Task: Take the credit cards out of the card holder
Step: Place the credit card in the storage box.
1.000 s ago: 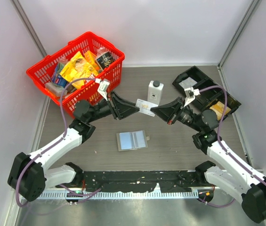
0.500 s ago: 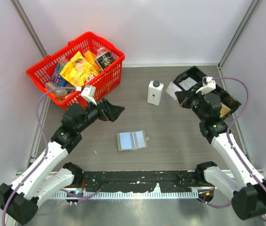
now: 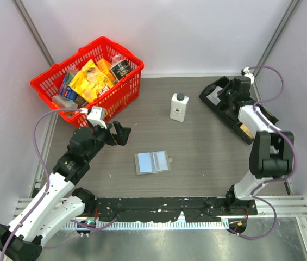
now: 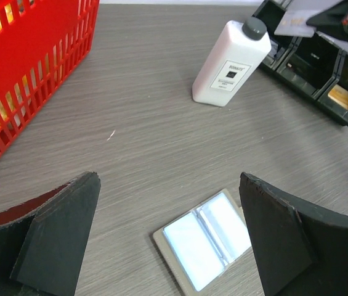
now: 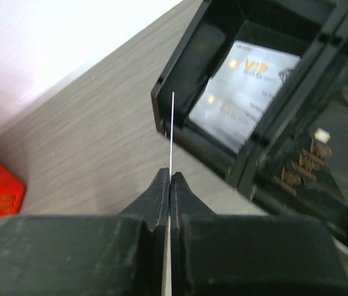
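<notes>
Right wrist view: the right gripper [image 5: 170, 179] has its jaws pressed tight together on one thin card [image 5: 171, 132], seen from its edge. The card sticks out just above the end box of the black tray [image 5: 161, 105]. Grey cards [image 5: 242, 92] lie flat in that box.

Left wrist view: the left gripper [image 4: 167, 206] has its jaws spread far apart and holds nothing. It hangs over the table [image 4: 130, 123]. The holder [image 4: 206, 238] lies flat on the table below it, with pale blue cards [image 4: 189, 245] showing in both halves. A white bottle [image 4: 229, 61] stands well apart from it.
</notes>
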Motion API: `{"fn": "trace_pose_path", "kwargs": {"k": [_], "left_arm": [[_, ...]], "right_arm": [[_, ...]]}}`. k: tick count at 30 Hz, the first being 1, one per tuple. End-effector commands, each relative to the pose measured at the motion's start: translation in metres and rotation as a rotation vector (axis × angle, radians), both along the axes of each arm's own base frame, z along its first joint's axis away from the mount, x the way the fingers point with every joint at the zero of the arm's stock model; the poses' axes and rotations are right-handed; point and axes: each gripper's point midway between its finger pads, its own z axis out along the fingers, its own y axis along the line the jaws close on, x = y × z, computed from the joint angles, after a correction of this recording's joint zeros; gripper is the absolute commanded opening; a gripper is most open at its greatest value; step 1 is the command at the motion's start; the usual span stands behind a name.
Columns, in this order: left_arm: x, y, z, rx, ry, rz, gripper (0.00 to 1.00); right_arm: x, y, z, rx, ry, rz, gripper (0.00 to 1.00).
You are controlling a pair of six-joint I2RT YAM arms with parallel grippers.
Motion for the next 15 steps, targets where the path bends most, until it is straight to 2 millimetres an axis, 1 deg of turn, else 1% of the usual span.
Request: {"fn": "trace_pose_path", "kwargs": {"k": [1,2,3,4,5,6,7,8,9,10,11,12,15], "left_arm": [[0.002,0.002,0.005,0.016,-0.027,0.003,1.0],[0.001,0.001,0.004,0.014,-0.024,-0.004,1.0],[0.001,0.0,0.002,0.01,-0.02,-0.008,1.0],[0.0,0.0,0.001,0.005,-0.014,-0.008,1.0],[0.0,-0.002,0.001,-0.001,-0.013,-0.015,1.0],[-0.001,-0.004,0.0,-0.003,-0.007,-0.025,1.0],[0.0,-0.005,-0.001,-0.004,-0.002,-0.026,1.0],[-0.002,-0.01,-0.003,-0.008,0.012,-0.055,1.0],[-0.001,-0.011,-0.004,-0.012,0.019,-0.056,1.0],[0.0,-0.012,-0.006,-0.015,0.029,-0.055,1.0],[0.0,-0.013,-0.007,-0.017,0.034,-0.057,1.0],[0.0,-0.013,-0.009,-0.016,0.039,-0.058,0.99],[0.0,-0.013,-0.011,-0.013,0.048,-0.058,1.0]], "right_arm": [[0.052,-0.004,0.021,0.063,-0.085,0.001,0.02],[0.065,-0.006,0.014,0.088,-0.075,-0.003,0.02],[0.076,-0.007,0.025,0.1,-0.099,-0.002,0.02],[0.082,-0.008,0.007,0.125,-0.061,-0.009,0.03],[0.092,-0.008,0.012,0.136,-0.074,-0.01,0.04],[0.096,-0.006,-0.002,0.154,-0.042,-0.01,0.04],[0.103,-0.006,-0.001,0.161,-0.048,-0.013,0.05],[0.107,-0.007,-0.01,0.181,-0.03,-0.029,0.06],[0.111,-0.008,-0.012,0.185,-0.029,-0.034,0.07],[0.113,-0.01,-0.025,0.189,0.001,-0.055,0.07],[0.115,-0.011,-0.025,0.186,0.003,-0.065,0.08],[0.117,-0.015,-0.03,0.179,0.008,-0.084,0.08],[0.117,-0.015,-0.048,0.201,0.059,-0.087,0.09]]}}
